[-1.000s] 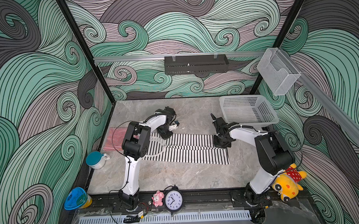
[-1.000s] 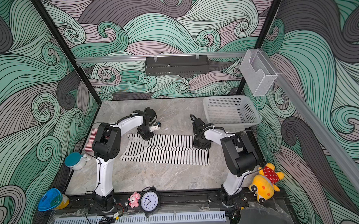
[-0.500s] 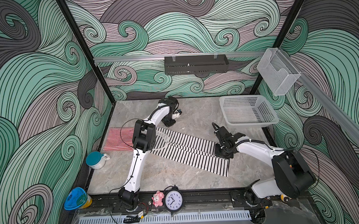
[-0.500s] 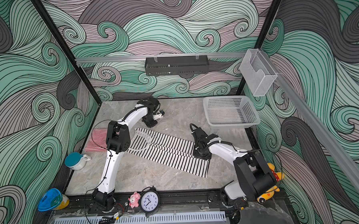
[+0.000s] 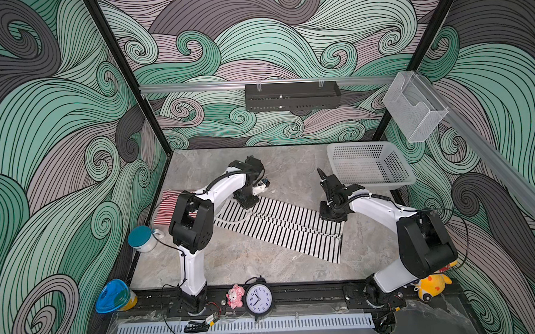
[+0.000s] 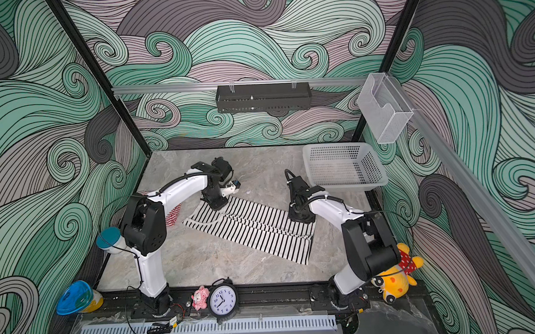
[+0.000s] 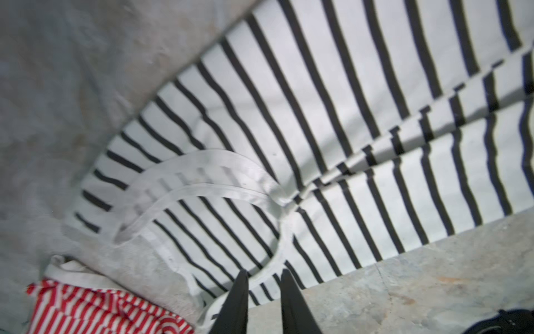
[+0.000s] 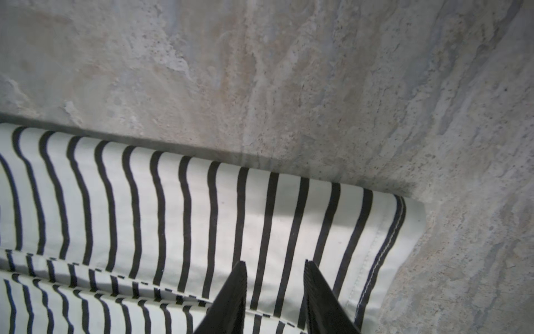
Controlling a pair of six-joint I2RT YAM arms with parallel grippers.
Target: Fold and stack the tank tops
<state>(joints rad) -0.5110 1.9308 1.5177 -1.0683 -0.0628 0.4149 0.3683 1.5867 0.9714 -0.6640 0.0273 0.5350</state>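
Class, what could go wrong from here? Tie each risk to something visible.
1. The left gripper is parted and empty above the white trim of the black-and-white tank top; a grip there may slip or lift one layer.
2. A raised crease runs along it; folding could set it crooked.
3. The red-and-white tank top lies bunched nearby and might get dragged.

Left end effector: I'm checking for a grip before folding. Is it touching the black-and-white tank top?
Not touching. The left wrist view shows the left end effector parted above the white armhole trim of the black-and-white tank top.
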